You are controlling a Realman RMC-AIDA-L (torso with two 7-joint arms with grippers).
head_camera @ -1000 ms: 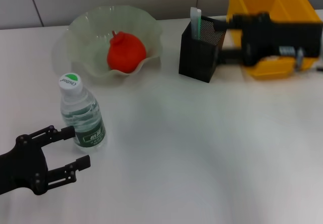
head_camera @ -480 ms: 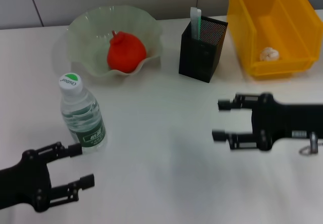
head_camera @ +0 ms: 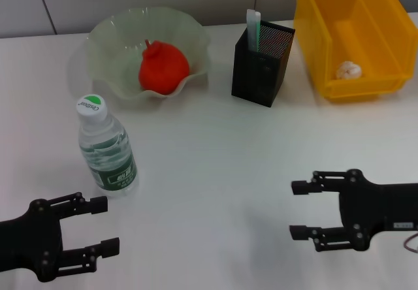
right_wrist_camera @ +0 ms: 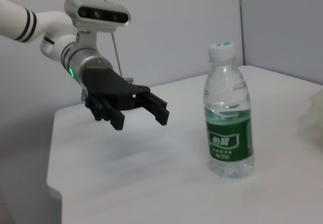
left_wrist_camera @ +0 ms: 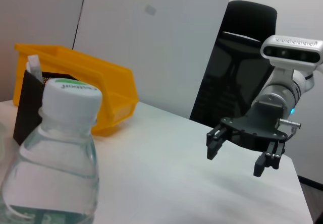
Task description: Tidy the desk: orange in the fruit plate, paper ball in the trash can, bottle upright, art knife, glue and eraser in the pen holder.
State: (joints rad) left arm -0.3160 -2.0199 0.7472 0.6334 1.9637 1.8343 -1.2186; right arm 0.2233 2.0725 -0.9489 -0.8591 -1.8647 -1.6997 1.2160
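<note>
The left gripper (head_camera: 103,225) is hovering wide open at lower left, just below the upright bottle (head_camera: 106,148). The right gripper (head_camera: 299,209) is hanging open and empty at lower right.

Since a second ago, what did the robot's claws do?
The right claw pulled back from the pen holder toward the robot, open and empty. The left claw backed off the bottle. Bottle, orange and paper ball stayed put.

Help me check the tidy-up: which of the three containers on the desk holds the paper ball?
The yellow bin at the far right holds the paper ball. The glass fruit plate holds the orange, and the black mesh pen holder holds stationery.
</note>
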